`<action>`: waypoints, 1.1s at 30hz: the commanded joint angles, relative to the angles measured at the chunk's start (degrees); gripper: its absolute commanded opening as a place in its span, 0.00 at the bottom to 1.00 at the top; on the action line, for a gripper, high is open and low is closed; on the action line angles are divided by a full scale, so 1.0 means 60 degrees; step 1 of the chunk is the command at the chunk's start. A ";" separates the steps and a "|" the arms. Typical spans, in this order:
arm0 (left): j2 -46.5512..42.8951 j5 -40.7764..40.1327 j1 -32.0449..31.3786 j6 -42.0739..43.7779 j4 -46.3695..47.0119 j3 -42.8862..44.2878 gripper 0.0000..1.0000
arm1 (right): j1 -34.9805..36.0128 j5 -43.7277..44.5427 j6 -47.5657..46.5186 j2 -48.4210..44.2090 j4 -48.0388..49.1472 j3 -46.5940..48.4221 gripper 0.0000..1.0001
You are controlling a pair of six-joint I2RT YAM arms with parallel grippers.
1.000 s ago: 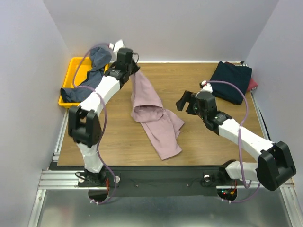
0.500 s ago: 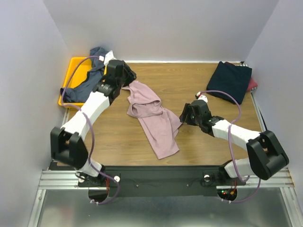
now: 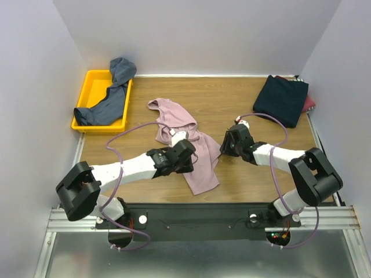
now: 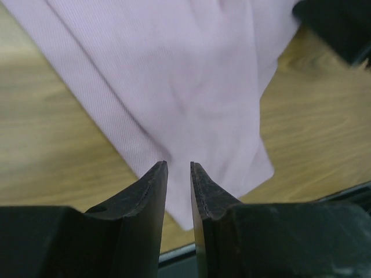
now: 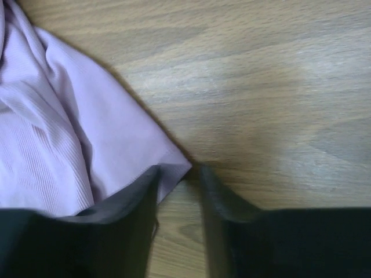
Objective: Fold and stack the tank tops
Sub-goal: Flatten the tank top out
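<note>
1. At mid-tabletop (image 3: 232, 104), the dusty pink tank top (image 3: 204, 165) lies crumpled and twisted, not yet folded. The slate blue-grey tank top (image 3: 113, 95) hangs out of the yellow tray (image 3: 93, 78). The dark navy tank top (image 3: 282, 99) sits folded at the far right, with a red one (image 3: 311, 103) peeking out under its edge.
2. The left gripper (image 4: 178, 174) is low over the pink top's lower body, its jaws parted only by a narrow slit with nothing pinched between them.
3. The right gripper (image 5: 178, 169) is at the pink top's right corner, jaws apart around the hem tip, which is not clamped.
4. Risk: the right jaws could close on bare wood, since only the very tip of the corner lies between them, and the cloth would slip free.
5. Risk: the left jaws are barely parted and may skate over the flat fabric, or catch both layers and drag the bunch.
6. Risk: the grippers are near each other, so a crossing pull could make them collide or twist the shirt further.
7. No brand, label or writing can be read in any view.
</note>
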 commanded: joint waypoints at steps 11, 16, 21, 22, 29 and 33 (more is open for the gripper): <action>0.0132 0.0702 -0.2189 -0.0438 0.0098 -0.0454 0.48 | -0.0038 0.0840 0.0000 -0.0329 0.0022 0.1093 0.05; 0.0863 0.0221 -0.2218 -0.0057 -0.0032 -0.0075 0.50 | -0.0024 0.0781 0.0058 -0.0387 -0.0081 0.1123 0.00; 0.1684 0.0102 -0.2233 0.0119 0.0245 0.0234 0.51 | -0.0038 0.0752 0.0087 -0.0475 -0.0110 0.1108 0.00; 0.1889 0.0102 -0.2248 0.0149 0.0289 0.0350 0.51 | -0.0024 0.0767 0.0087 -0.0490 -0.0110 0.1108 0.00; 0.2125 -0.0439 -0.2102 0.0120 0.0275 0.0571 0.26 | -0.0038 0.1103 0.0000 -0.0724 -0.0242 0.1167 0.00; 0.1499 -0.0571 -0.1239 0.0222 0.0246 0.0309 0.00 | -0.0184 0.1440 -0.0147 -0.0870 -0.0547 0.1328 0.01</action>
